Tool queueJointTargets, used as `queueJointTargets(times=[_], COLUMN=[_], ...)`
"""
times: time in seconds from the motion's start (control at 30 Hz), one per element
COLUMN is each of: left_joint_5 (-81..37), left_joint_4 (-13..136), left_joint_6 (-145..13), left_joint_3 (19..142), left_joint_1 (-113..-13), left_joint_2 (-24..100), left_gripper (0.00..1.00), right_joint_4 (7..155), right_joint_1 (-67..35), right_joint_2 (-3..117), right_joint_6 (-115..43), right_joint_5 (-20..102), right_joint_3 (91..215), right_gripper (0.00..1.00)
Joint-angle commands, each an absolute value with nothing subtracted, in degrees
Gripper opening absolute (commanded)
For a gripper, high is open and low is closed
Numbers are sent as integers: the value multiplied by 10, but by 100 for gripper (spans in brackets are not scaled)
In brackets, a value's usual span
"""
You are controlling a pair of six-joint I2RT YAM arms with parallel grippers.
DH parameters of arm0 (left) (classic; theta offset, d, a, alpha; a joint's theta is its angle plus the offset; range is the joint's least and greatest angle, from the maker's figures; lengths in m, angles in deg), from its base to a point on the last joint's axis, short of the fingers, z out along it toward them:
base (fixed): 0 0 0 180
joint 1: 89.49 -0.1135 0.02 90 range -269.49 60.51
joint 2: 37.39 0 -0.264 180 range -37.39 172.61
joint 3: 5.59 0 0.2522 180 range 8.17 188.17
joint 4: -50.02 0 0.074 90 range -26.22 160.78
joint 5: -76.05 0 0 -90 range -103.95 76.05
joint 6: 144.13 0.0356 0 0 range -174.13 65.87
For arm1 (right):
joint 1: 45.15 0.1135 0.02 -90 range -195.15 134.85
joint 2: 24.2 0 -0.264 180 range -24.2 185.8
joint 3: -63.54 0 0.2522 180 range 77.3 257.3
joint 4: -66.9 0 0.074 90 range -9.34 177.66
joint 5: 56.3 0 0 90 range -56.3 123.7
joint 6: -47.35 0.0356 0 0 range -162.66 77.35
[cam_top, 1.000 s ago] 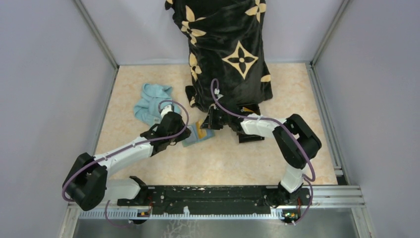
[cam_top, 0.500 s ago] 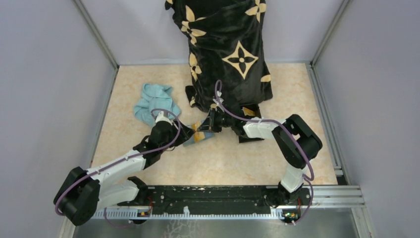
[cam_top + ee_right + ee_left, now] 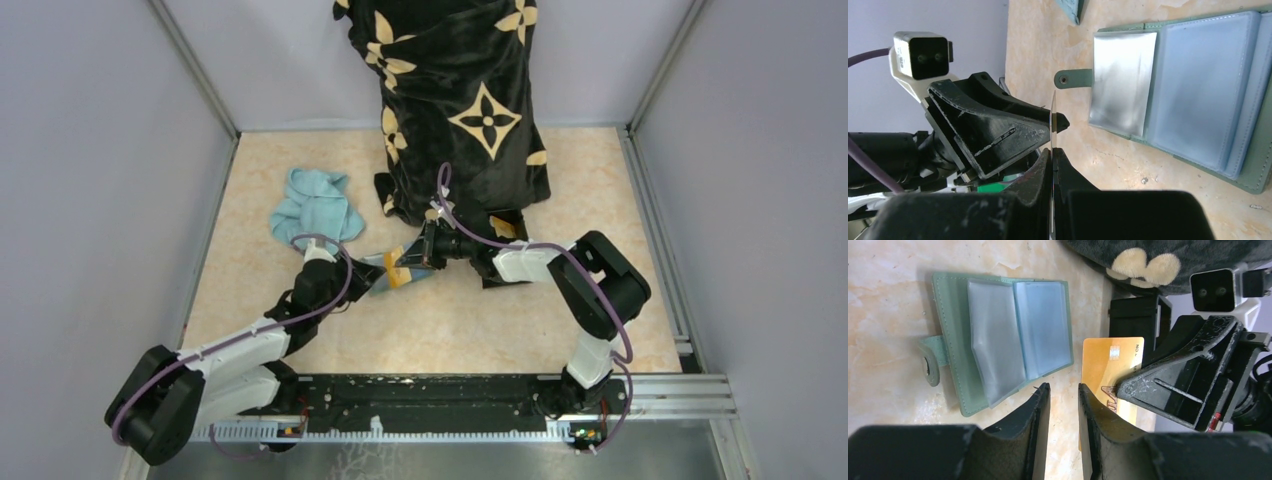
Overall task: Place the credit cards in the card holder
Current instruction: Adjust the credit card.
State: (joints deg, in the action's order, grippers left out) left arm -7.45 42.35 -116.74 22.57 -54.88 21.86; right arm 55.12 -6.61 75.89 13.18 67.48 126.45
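Nearest the bases, the left arm is stretching in low across the pale worktop (image 3: 888, 270). Its left pincer (image 3: 1064, 386) is showing its jaws a little apart with nothing between them, only bare worktop in the gap. Just past those tips the card holder (image 3: 998, 335) is lying flat and spread open in the middle of the worktop. Its sage-green cover is facing down, the clear sleeves are facing up and the snap strap (image 3: 930, 362) is sticking out to one side.

Above the middle of the holder, but not in it, the orange credit card (image 3: 1110, 362) is being held clear of the sleeves. The right pincer (image 3: 1053, 152) is clamped tight on it, and the card is showing edge-on from that wrist. The card is not touching the worktop.

Further out, a black box (image 3: 1133, 320) is sitting behind the right pincer. A light blue cloth (image 3: 318, 210) is lying crumpled off to the left. At the far end, a black patterned fabric (image 3: 460, 100) is draping down onto the worktop.
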Motion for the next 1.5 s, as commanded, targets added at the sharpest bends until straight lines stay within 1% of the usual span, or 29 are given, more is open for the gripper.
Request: queueJointTargets(times=[0.0, 0.27, 0.57, 0.6, 0.7, 0.8, 0.9, 0.93, 0.97, 1.03, 1.13, 1.2, 1.33, 1.47], left_joint_5=[-96, -122, -145, -147, -151, -165, -175, -175, -173, -164, -136, -117, -90, -81], left_joint_4=[333, 262, 210, 205, 193, 174, 159, 161, 164, 169, 221, 267, 313, 327], left_joint_6=[-1195, -1202, -1202, -1201, -1198, -1195, -1194, -1193, -1193, -1193, -1195, -1194, -1194, -1199], left_joint_3=[202, 178, 164, 164, 161, 162, 160, 159, 157, 148, 146, 149, 155, 155], left_joint_1=[-555, -563, -567, -568, -568, -569, -570, -570, -571, -572, -574, -574, -574, -574], left_joint_2=[214, 219, 229, 228, 229, 240, 248, 248, 244, 234, 206, 191, 180, 188], left_gripper=[33, 36, 32, 30, 18, 11, 0, 0, 0, 0, 0, 0, 0, 0], right_joint_4=[478, 463, 445, 443, 439, 435, 436, 436, 440, 460, 524, 561, 604, 647], right_joint_1=[-69, -69, -68, -68, -68, -67, -66, -65, -66, -66, -66, -66, -65, -66], right_joint_2=[760, 769, 781, 782, 784, 787, 787, 787, 784, 778, 764, 756, 743, 730], right_joint_6=[156, 167, 181, 182, 184, 189, 189, 186, 182, 164, 121, 95, 66, 34], right_joint_5=[701, 706, 715, 715, 716, 720, 721, 720, 718, 705, 675, 655, 620, 575], right_joint_3=[1262, 1258, 1260, 1260, 1260, 1264, 1267, 1267, 1267, 1270, 1280, 1288, 1300, 1309], right_gripper=[0, 0, 0, 0, 0, 0, 0, 0, 2, 15, 30, 36, 40, 41])
